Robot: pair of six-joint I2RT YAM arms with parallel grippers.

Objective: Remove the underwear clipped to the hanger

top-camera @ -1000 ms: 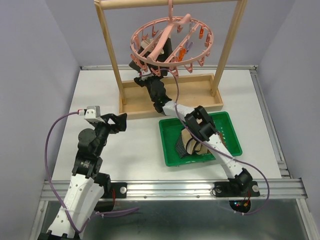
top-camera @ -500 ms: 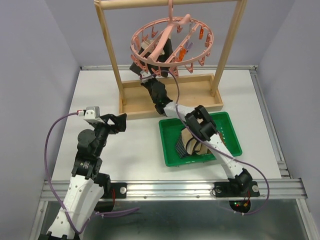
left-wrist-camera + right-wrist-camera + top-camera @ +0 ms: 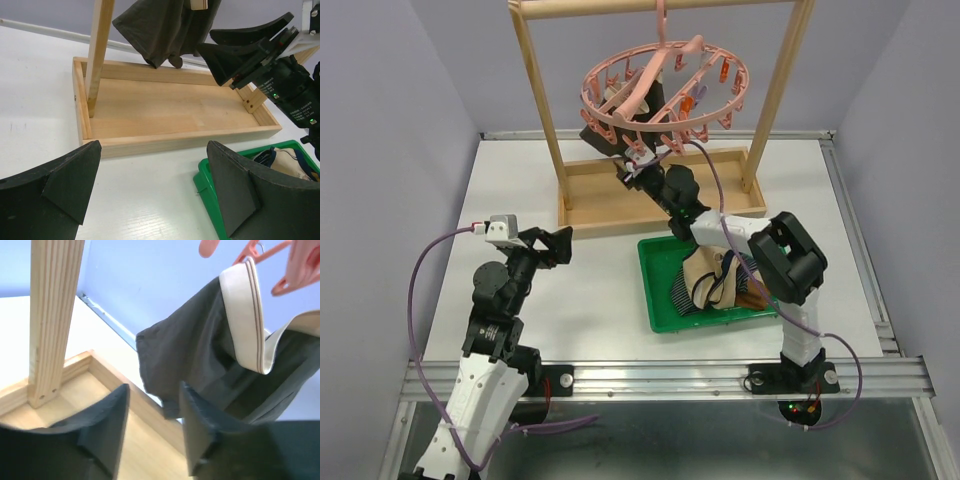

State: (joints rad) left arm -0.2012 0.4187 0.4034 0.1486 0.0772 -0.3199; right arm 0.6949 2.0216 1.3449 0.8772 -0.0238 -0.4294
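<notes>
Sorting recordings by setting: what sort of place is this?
Probably a robotics lab cell, not a home: a white table boxed in by plain grey panels, a metal rail along its near edge, and a wooden frame holding a pink hanger.

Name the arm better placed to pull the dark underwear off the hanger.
Right. The right gripper is up beside the dark underwear on the hanger; the left gripper sits open, far off.
</notes>
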